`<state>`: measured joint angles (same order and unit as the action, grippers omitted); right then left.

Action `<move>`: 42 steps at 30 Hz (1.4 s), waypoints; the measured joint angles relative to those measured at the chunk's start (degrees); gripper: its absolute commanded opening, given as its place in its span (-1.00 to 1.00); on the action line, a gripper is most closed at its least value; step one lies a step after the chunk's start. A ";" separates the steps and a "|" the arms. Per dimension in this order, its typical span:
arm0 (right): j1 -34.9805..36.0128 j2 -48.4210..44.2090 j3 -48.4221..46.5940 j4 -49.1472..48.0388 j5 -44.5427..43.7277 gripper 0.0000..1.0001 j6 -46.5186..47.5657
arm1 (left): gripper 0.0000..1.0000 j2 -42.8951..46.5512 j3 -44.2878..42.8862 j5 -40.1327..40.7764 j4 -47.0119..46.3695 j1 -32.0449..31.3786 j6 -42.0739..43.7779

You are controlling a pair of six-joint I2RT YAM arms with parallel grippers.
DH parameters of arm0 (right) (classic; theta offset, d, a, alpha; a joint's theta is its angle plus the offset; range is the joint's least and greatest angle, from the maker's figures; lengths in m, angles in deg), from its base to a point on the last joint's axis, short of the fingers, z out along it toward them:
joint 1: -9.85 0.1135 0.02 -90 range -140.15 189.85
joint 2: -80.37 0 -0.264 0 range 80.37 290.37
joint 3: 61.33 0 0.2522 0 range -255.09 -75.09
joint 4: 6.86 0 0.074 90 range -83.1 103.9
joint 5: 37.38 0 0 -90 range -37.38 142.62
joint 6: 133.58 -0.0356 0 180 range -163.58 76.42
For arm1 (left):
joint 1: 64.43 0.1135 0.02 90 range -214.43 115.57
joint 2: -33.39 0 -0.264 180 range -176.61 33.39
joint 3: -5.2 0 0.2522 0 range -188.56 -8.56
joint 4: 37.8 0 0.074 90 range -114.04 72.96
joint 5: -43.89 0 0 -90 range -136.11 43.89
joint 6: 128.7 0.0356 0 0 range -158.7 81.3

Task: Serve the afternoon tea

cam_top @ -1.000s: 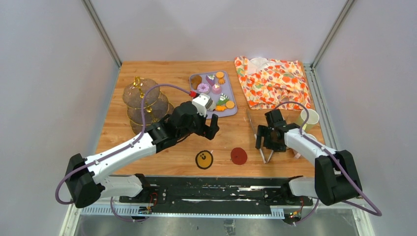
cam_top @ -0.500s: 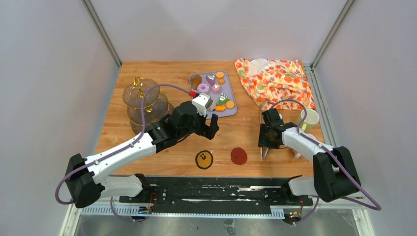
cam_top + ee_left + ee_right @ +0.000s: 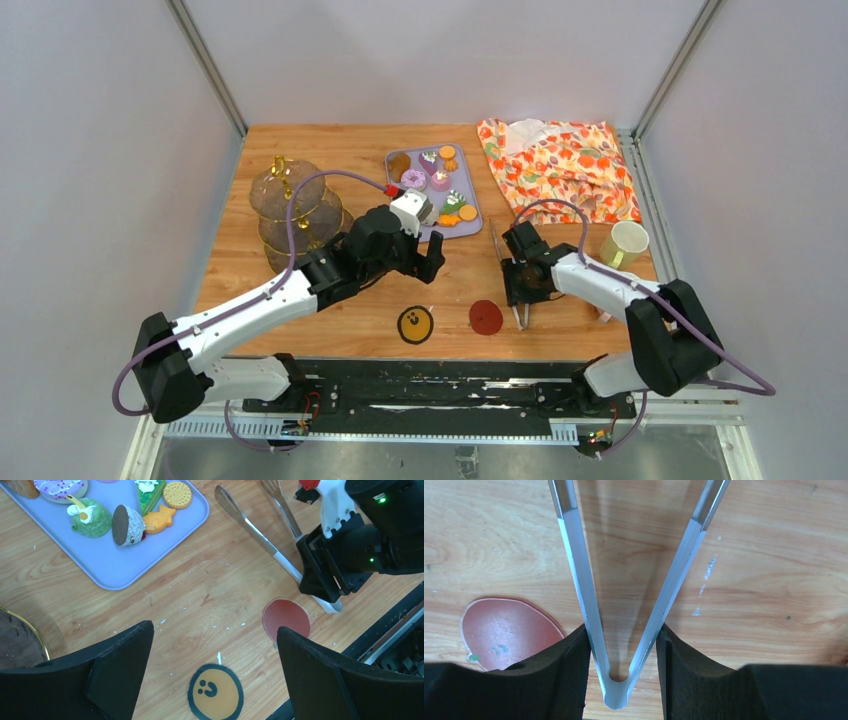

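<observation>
Right gripper is clamped on the metal tongs. Its fingers press both arms just above the bend. The arms splay out ahead of the gripper, with the tips near the corner of the lilac tray. Can't tell if the tongs are off the table or resting on it. Red coaster lies just beside this gripper on the side toward the left arm, untouched. Mug stands upright well off to its other side. Patterned cloth lies beyond it, in the far corner.

Left gripper has its jaws wide apart, holds nothing and hovers over the table. Smiley coaster lies below the gap between its fingers. The tray is just ahead of the fingers. All the toy pastries sit on the tray: green dome cake, half-round cake on its side, orange fish biscuit, round biscuit, green slice, purple-iced donut at the edge of the view. Neither gripper touches them. Glass stand is beside the left arm, behind the gripper on its outer side. It has three tiers and an upright gold handle, and the arm's cable crosses over it. The right gripper with the tongs is near the left gripper's right finger but apart from it.
</observation>
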<state>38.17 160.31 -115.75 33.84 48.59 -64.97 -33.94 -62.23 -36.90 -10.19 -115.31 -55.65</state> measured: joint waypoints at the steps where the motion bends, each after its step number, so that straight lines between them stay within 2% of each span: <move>1: 0.61 0.72 -0.66 0.37 0.00 -0.99 0.50 | 0.96 0.00 0.00 0.00 0.00 0.00 0.00; 9: 2.03 3.58 -3.63 2.64 -0.15 -0.99 3.37 | 0.96 0.04 0.00 0.33 0.02 0.00 0.02; 10: 2.03 3.58 -3.65 2.67 -0.22 -0.92 3.43 | 0.96 0.11 0.00 0.44 0.04 0.00 0.02; 11: 2.08 3.56 -3.65 2.75 -0.31 -0.80 3.45 | 0.96 0.24 0.02 0.48 0.02 0.00 0.02; 13: 2.23 3.52 -3.65 2.86 -0.55 -0.38 3.48 | 0.96 0.42 0.02 0.50 0.02 0.00 0.02; 16: 2.67 3.28 -3.50 2.93 -1.29 0.12 3.41 | 0.96 0.44 0.02 0.50 0.02 0.00 0.02; 21: 2.84 1.66 -2.12 2.67 -2.16 0.52 2.14 | 0.96 0.44 0.02 0.48 0.02 0.00 0.02; 28: 3.26 -0.50 0.17 -0.04 -3.17 0.61 -2.05 | 0.96 0.44 0.02 0.48 0.04 0.00 0.02; 42: 3.32 -1.70 3.78 -9.99 -10.21 0.65 -11.04 | 0.96 0.44 0.00 0.39 0.09 0.00 0.04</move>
<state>41.49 158.61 -111.97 23.85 38.38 -76.01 -33.50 -62.23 -36.51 -10.10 -115.31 -55.61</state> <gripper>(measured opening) 0.821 0.980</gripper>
